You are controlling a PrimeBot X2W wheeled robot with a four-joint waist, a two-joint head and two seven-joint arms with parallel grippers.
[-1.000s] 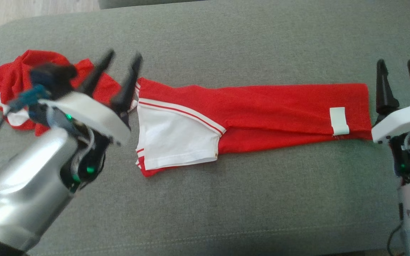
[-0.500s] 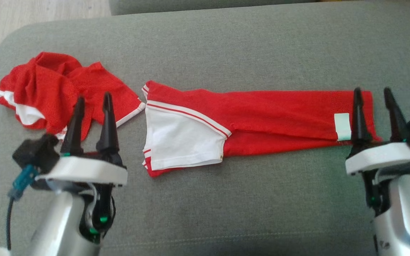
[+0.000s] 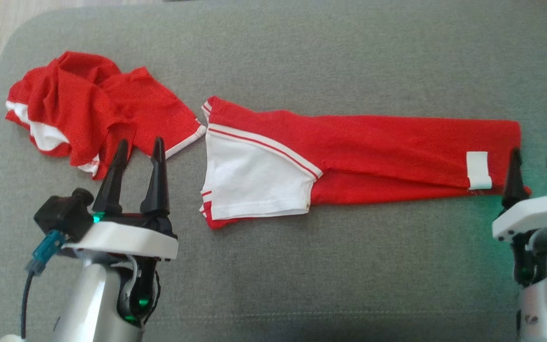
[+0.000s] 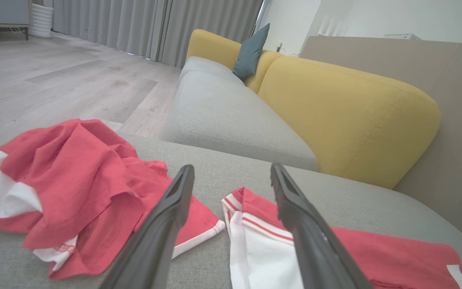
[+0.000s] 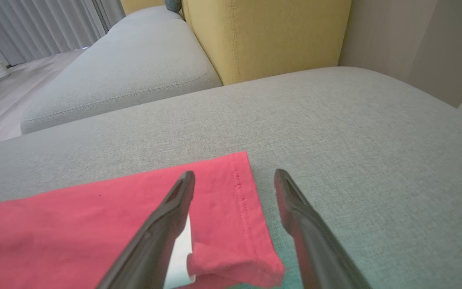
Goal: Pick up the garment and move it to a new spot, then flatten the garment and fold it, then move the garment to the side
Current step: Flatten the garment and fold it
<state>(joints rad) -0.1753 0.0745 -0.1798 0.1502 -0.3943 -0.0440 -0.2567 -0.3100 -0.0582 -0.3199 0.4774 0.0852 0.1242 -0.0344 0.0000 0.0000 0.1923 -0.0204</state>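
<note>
1. The folded garment (image 3: 397,147) lay flat on the grey cushion (image 3: 302,285) as a long red strip. It had a white sleeve panel (image 3: 249,180) at its left end and a white label (image 3: 478,170) near its right end.
2. The left claw (image 3: 140,140) stood off the left end of the folded garment, on the robot's side of it. Its fingers were spread and held nothing. In the left wrist view, the gap between the fingers framed the striped left corner of the folded garment.
3. The right claw (image 3: 534,154) stood at the right end of the folded garment, fingers spread and nothing pinched. In the right wrist view, its left finger crossed over the red cloth by the label, and its right finger lay over bare cushion just past the hem. Contact with the cloth could not be determined.
4. A crumpled garment (image 3: 88,114), red with white trim, lay in a heap to the left of the folded garment. Its white-edged sleeve tip lay just beside the folded garment's left corner.
5. Beyond the folded garment, the left wrist view showed a second grey seat (image 4: 223,116), a yellow backrest (image 4: 347,116), a teal pillow (image 4: 251,52), grey curtains (image 4: 155,28) and a wood floor (image 4: 54,80).
</note>
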